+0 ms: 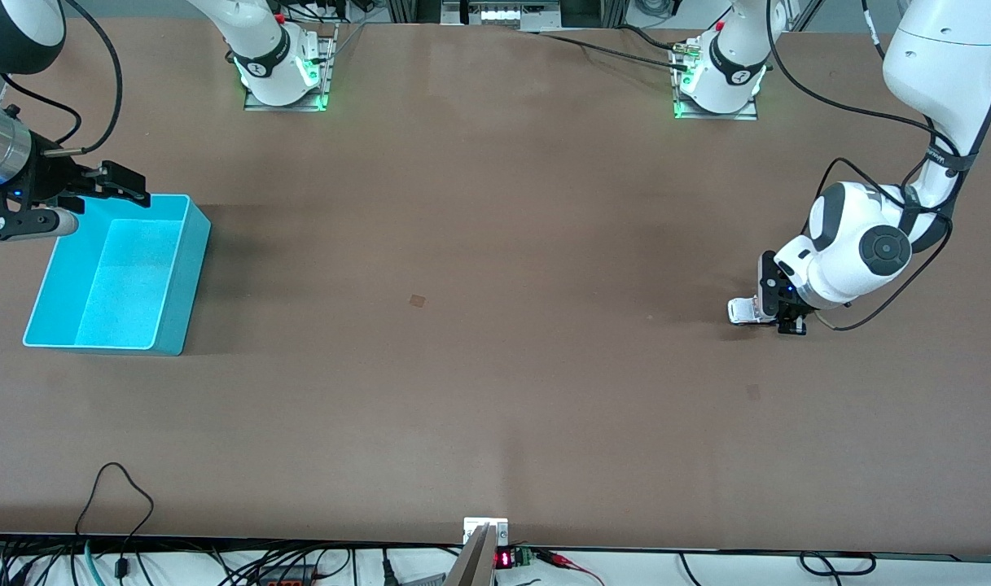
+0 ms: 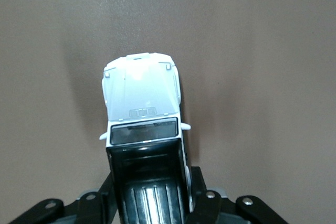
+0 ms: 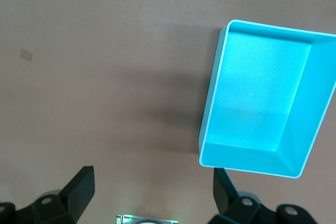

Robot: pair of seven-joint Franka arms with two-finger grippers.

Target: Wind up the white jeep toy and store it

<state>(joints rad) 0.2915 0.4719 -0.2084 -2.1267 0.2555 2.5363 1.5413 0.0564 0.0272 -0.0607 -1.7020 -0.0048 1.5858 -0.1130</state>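
At the left arm's end, left tool (image 1: 776, 313) pinches white jeep toy (image 1: 743, 311); press wheels down, drag straight; right tool (image 3: 152, 192) spread, waiting over turquoise bin (image 1: 177, 277)

White jeep toy (image 2: 142, 98) with black roof; turquoise bin (image 1: 173, 281); brown table (image 1: 495, 325).

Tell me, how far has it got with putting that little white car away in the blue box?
Early days. The left tool is down at the table, its fingers closed on the white jeep toy, which sits at the left arm's end. The turquoise bin at the right arm's end holds nothing. The right tool waits open above it. Winding, carrying and dropping in all look undone.
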